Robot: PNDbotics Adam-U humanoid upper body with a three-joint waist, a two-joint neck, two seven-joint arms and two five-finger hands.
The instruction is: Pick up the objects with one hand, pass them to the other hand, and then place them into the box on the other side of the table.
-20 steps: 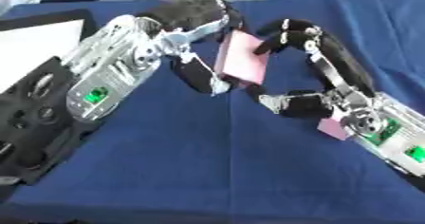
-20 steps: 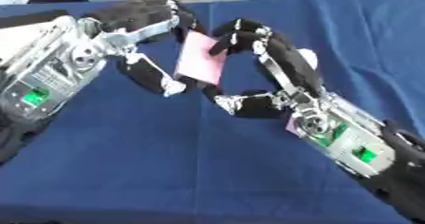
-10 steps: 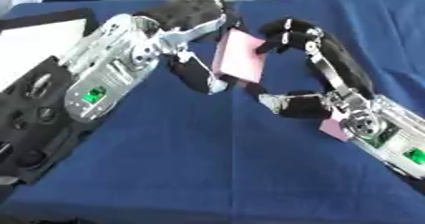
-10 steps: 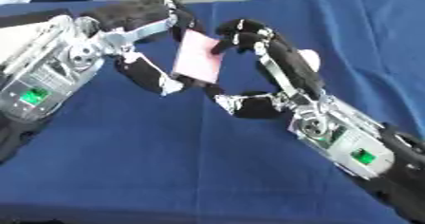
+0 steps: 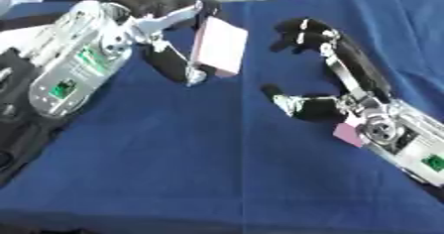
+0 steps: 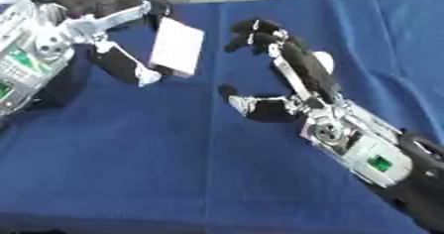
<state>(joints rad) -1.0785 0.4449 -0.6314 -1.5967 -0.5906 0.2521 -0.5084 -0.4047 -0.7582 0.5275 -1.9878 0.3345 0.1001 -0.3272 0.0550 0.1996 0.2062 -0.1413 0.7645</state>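
I see the worktop (image 5: 173,168) filling most of both views, covered in a dark blue cloth. My left arm comes in from the left side with its silver forearm and a small green light on it, and my right arm reaches up from the lower right corner, also showing a green light near the wrist. The left robot hand (image 5: 169,39) sits raised over the upper left part of the cloth, grasping the pink flat block (image 5: 218,45) between its upper fingers and its thumb below, so the block stands nearly upright, tilted a little, and clear of the cloth. The right robot hand (image 6: 286,79) is released and holds nothing: its fingers arch upward with the tips bent toward the block, its thumb sticks out to the left, and there is a plain gap between the fingertips and the block.
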